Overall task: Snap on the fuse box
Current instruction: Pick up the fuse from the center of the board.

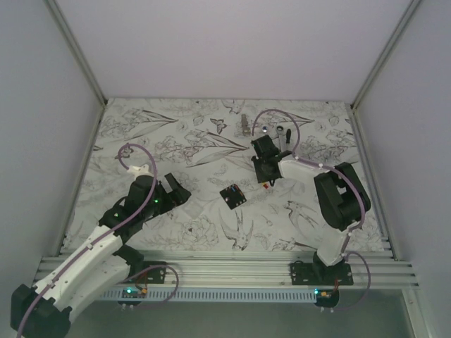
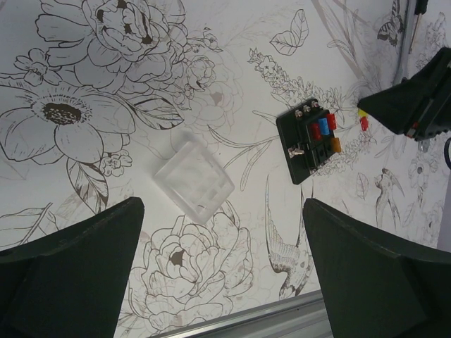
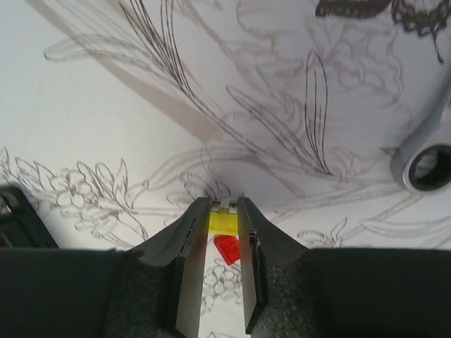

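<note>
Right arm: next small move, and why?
Probably a short straight lift: the right gripper looks closed on the yellow fuse at table level, a red fuse lies loose beside it, and the fuse box sits apart.

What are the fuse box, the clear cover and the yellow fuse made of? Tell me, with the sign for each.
The fuse box looks like moulded plastic, matt black, with no glare. The clear cover is probably transparent plastic, slightly frosted: the print of the table shows through it. The yellow fuse, between the fingers of the right gripper, seems to be coloured plastic, evenly bright.
</note>
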Motion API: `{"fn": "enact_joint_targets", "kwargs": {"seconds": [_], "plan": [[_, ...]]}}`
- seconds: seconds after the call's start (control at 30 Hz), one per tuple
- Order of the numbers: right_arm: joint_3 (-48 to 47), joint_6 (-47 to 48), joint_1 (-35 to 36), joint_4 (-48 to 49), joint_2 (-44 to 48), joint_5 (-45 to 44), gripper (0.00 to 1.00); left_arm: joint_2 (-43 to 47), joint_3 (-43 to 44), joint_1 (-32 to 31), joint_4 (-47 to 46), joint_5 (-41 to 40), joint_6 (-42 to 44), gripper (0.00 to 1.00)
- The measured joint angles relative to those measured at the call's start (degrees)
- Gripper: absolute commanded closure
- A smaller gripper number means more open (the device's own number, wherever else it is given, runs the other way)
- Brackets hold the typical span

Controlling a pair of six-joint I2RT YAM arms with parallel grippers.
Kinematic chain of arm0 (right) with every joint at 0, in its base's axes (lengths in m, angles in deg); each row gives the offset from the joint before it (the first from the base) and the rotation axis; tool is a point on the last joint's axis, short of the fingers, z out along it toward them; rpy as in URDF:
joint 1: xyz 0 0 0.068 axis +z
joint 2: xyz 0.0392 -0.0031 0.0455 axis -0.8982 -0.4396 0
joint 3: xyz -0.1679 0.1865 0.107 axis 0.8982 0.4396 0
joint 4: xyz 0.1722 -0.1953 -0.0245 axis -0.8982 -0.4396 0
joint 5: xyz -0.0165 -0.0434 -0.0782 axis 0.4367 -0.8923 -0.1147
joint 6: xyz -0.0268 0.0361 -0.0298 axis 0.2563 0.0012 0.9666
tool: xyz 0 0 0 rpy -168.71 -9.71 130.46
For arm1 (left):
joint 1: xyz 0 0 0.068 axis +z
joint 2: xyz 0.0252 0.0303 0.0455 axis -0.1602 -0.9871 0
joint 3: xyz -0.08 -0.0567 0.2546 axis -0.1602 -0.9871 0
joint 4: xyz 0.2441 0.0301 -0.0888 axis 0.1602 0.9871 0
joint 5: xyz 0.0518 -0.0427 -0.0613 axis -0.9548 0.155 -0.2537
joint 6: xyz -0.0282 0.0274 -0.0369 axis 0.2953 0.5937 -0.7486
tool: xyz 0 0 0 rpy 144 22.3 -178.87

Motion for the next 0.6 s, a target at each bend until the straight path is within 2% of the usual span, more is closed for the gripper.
{"fn": "enact_joint_targets", "kwargs": {"seconds": [0.2,0.6], "plan": [[2.3,-0.1,0.2,-1.8,3.0,0.1,0.60,0.0,0.0,0.0,0.0,0.4,0.0,0.00],[2.3,0.5,0.2,-3.1,3.7,1.6,0.61,0.0,0.0,0.0,0.0,1.1,-0.4,0.00]]}}
